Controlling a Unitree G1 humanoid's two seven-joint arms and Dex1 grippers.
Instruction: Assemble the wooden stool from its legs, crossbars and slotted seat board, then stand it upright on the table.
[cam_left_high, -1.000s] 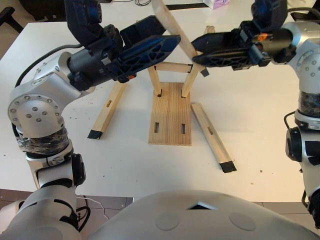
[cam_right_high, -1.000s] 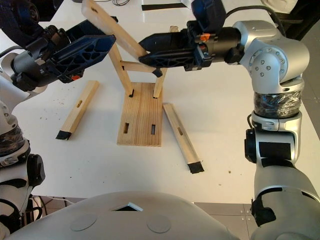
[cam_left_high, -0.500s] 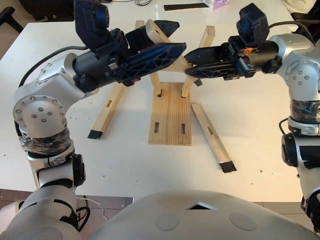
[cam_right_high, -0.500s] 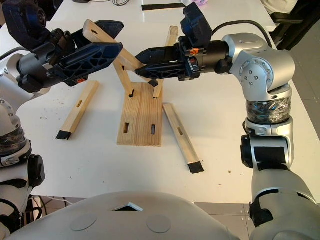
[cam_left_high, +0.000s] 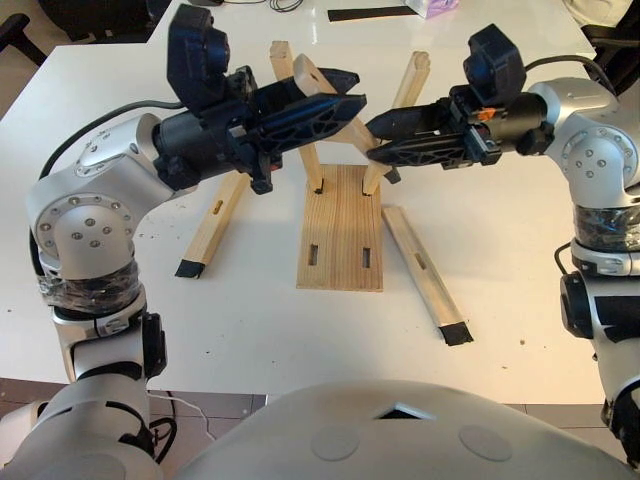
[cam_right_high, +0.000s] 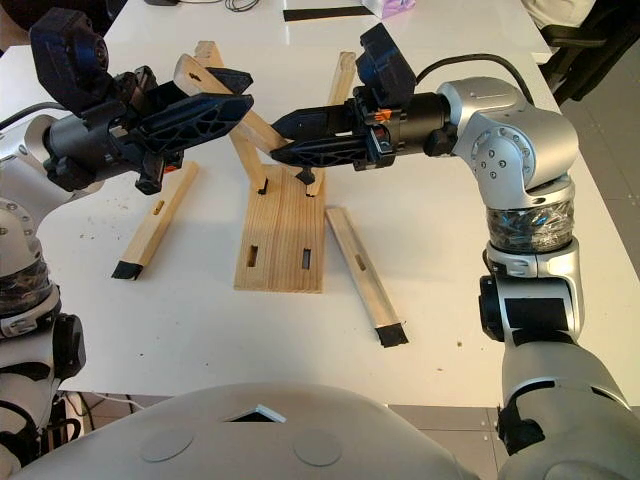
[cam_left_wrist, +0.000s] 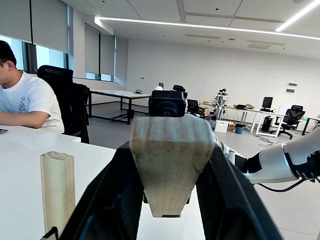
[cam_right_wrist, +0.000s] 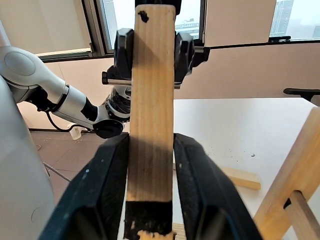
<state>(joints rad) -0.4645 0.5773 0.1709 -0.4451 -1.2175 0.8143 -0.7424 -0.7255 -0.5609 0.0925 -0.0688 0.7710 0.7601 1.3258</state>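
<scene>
Two black-tipped pale wooden legs flat on the white surface (cam_left_high: 520, 250), left loose leg (cam_left_high: 213, 218) and right loose leg (cam_left_high: 425, 275) flanking the slotted wooden seat board (cam_left_high: 340, 235). Farther back, upright legs (cam_left_high: 313, 170) seated in the board's far slots. Above those, a tilted wooden crossbar (cam_right_wrist: 150, 100) bridging both grippers: left gripper (cam_left_high: 345, 88) jaws clenched on its plain upper end, right gripper (cam_left_high: 378, 140) jaws clenched near its black-tipped lower end.

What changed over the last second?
The right gripper lowered the wooden crossbar toward the seat board, and the left gripper took hold of its top end. The seat board, standing frame and loose legs stayed put.
</scene>
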